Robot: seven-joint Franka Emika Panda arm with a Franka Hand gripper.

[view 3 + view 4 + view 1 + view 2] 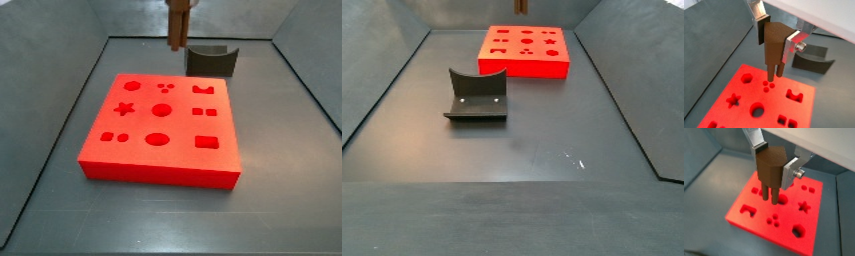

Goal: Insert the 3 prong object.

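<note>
My gripper (776, 39) is shut on the 3 prong object (773, 45), a brown wood-coloured peg held upright with its thin prongs pointing down. It shows in both wrist views (769, 170). The prongs hang in the air above the red block (777, 102), close to the three small round holes (767, 86). The same holes also show in a wrist view (774, 219) and in a side view (163, 89). In a side view the 3 prong object (177, 22) hangs well above the far side of the red block (181, 125).
The red block (525, 68) has several shaped holes, among them a star and an oval. A dark grey curved holder (210, 60) stands on the floor beside the block, and shows in another side view (476, 95). Grey walls enclose the floor.
</note>
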